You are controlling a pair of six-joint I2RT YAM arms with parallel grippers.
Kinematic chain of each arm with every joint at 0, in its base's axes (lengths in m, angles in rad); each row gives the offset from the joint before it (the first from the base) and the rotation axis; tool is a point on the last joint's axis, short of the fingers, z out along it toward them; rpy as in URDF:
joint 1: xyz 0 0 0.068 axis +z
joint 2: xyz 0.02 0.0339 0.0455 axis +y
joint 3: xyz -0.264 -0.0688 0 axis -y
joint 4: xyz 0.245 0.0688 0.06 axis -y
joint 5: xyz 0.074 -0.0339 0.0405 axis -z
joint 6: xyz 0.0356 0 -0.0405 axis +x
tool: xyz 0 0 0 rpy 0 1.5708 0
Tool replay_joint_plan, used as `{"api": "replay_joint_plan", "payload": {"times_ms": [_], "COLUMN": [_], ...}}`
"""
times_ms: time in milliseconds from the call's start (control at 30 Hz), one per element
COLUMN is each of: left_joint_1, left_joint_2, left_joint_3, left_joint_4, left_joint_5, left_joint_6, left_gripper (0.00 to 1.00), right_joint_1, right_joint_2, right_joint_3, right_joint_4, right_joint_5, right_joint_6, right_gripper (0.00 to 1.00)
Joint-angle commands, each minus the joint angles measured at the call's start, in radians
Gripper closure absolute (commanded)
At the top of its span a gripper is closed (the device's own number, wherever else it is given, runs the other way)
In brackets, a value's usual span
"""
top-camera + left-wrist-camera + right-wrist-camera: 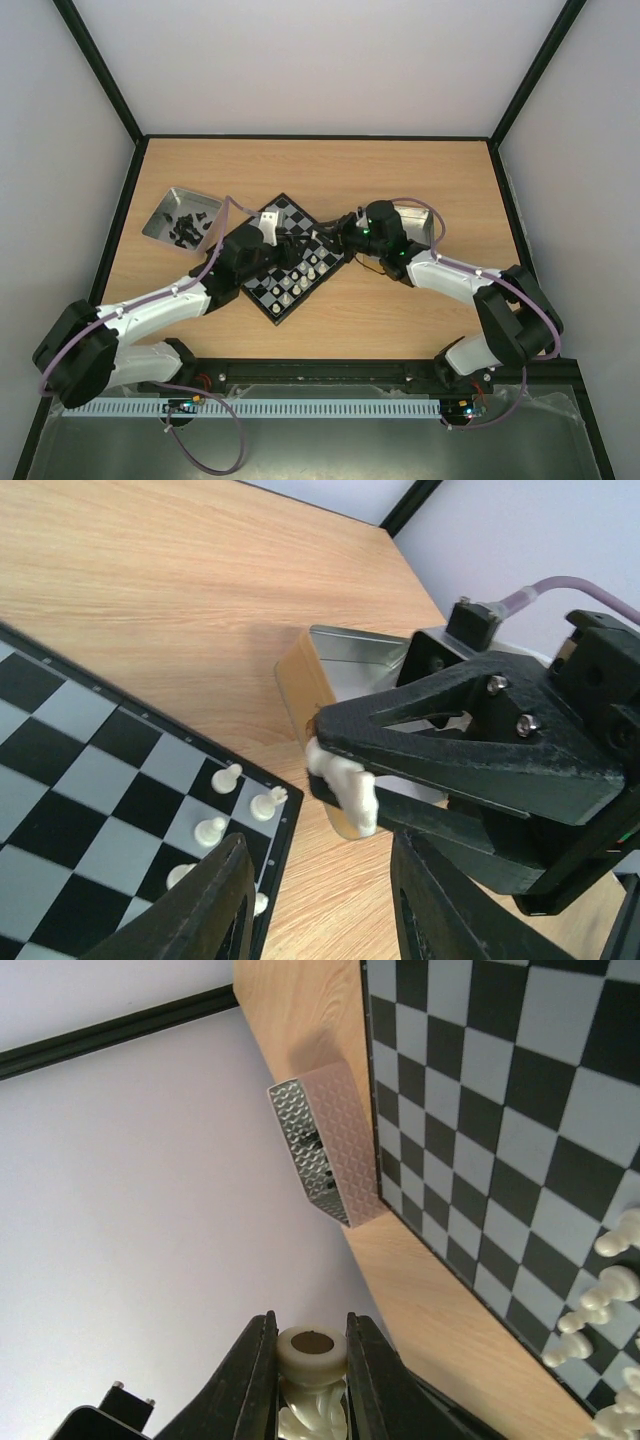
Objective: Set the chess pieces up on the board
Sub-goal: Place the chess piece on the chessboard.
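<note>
Robot lab test cell, not a home. Wooden counter [400, 170] boxed in by plain white panels [50, 150] behind and on both sides, with black frame posts [100, 70] at its far corners. Two robot arms [150, 305] bolted to a black rail [330, 375] along the counter's near edge. Slotted cable duct [300, 408] just beyond that edge.

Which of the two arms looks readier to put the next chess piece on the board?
Right. The right gripper is shut on a white chess piece, just beside the edge of the board. The left gripper is open and holds nothing.
</note>
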Motion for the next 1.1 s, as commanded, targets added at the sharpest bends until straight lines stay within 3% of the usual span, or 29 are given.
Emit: {"api": "replay_joint_plan", "payload": {"times_ms": [0, 133, 333, 600, 1067], "left_joint_1": [-0.023, -0.046, -0.055, -0.063, -0.095], "left_joint_2": [0.023, 0.035, 0.057, 0.088, 0.076], "left_joint_3": [0.031, 0.031, 0.038, 0.059, 0.044], "left_joint_4": [0.127, 0.164, 0.177, 0.184, 0.12], "left_joint_5": [-0.001, -0.003, -0.042, -0.078, -0.107], "left_joint_6": [0.074, 0.113, 0.129, 0.166, 0.163], "left_gripper": [0.61, 0.61, 0.75, 0.81, 0.76], "right_joint_1": [0.007, 0.008, 0.009, 0.015, 0.015], "right_joint_2": [-0.031, -0.031, -0.034, -0.037, -0.039], "right_joint_3": [-0.017, -0.021, -0.023, -0.028, -0.052], "right_joint_4": [0.075, 0.085, 0.092, 0.1, 0.154], "right_joint_5": [-0.03, -0.036, -0.046, -0.058, -0.047], "right_joint_6": [0.089, 0.107, 0.116, 0.127, 0.168], "right_gripper": [0.85, 0.85, 0.85, 0.84, 0.84]}}
